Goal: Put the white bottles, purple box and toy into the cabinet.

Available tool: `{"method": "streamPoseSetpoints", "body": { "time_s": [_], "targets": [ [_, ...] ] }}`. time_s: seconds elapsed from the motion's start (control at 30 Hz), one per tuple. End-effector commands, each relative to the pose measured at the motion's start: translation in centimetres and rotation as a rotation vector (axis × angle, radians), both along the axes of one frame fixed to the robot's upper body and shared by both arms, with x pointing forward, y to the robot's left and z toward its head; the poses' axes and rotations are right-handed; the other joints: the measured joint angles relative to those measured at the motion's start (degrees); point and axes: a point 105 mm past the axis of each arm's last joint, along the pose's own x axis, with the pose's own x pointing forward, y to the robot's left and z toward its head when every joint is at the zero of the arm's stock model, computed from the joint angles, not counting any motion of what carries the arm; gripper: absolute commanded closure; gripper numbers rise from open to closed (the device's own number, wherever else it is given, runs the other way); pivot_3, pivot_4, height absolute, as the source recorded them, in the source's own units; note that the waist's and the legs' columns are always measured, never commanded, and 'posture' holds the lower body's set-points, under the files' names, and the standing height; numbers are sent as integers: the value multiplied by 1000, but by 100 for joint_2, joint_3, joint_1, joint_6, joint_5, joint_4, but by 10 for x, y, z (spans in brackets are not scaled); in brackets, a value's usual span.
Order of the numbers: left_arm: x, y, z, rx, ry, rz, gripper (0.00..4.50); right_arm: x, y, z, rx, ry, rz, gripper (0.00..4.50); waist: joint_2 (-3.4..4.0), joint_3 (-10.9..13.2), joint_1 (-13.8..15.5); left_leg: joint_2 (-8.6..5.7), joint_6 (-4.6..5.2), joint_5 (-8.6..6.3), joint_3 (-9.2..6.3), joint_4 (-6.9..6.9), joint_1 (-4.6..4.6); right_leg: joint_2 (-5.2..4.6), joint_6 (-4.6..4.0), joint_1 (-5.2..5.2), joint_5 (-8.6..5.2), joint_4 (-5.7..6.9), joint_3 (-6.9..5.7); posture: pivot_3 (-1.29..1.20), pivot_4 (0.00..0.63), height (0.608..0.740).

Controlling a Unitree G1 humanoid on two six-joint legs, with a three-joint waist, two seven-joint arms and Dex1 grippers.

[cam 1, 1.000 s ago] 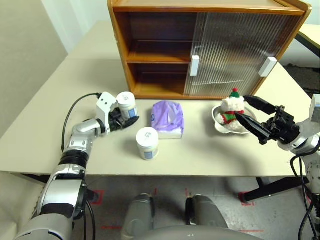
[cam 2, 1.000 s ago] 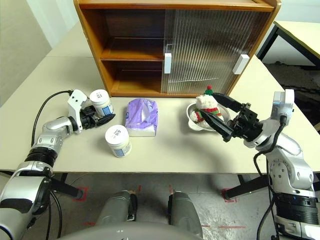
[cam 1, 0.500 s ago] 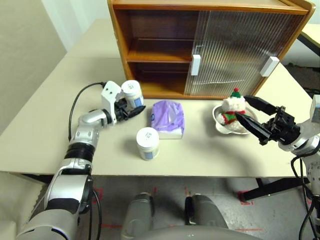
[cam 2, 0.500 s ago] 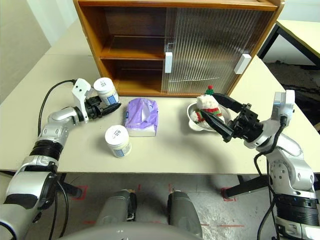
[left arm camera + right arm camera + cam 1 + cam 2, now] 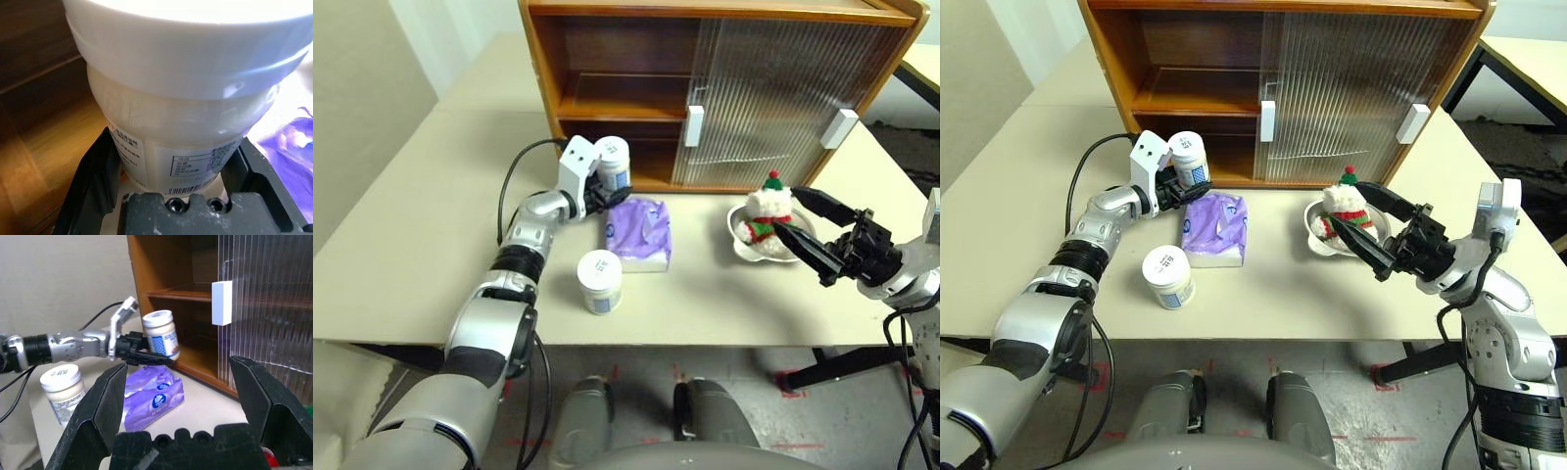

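Observation:
My left gripper [image 5: 607, 186] is shut on one white bottle [image 5: 613, 162], held off the table just in front of the cabinet's [image 5: 724, 20] open lower left compartment. The left wrist view has this bottle [image 5: 176, 98] between the black fingers [image 5: 93, 181]. The second white bottle [image 5: 601, 280] stands on the table near the front. Beside it lies the purple box [image 5: 639, 233]. The toy [image 5: 767, 209] sits in a shallow metal dish [image 5: 741, 244]. My right gripper [image 5: 803, 233] hovers open just right of the toy, apart from it.
The cabinet's sliding doors [image 5: 773, 98] with white handles [image 5: 694, 126] cover its middle and right; the left side stands open with an inner shelf [image 5: 617, 106]. A black cable [image 5: 509, 186] trails from my left wrist over the beige table [image 5: 401, 245].
My left gripper has lifted the white bottle off the table and carried it right and forward, up to the cabinet's open left side. The right gripper has stayed put.

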Motion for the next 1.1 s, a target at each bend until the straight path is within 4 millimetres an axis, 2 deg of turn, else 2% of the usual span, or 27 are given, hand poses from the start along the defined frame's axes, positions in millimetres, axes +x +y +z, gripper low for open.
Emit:
{"method": "streamPoseSetpoints", "body": {
  "time_s": [0.03, 0.37, 1.1],
  "targets": [
    [9, 0, 11, 21, -50, 44, 1357, -4, -1, 4, -5, -7, -2, 0, -2, 5, -35, 0, 0, 0, -1, 0, 0, 0, 10, 0, 3, 0, 0, -40, 60, 740],
    [24, 2, 23, 55, -93, 172, 1357, -6, 8, 5, 1, 4, 22, 0, -27, 62, -52, 2, -1, 0, -4, -3, -1, -4, 14, -1, 4, -2, -2, -44, 76, 740],
    [35, -10, 35, 36, -101, 286, 1357, -13, 26, 15, 53, -18, -26, 0, -44, 296, -57, 3, -1, -1, -3, -6, -7, -4, 21, -2, 0, -4, -5, -88, 138, 740]
  ]
}}
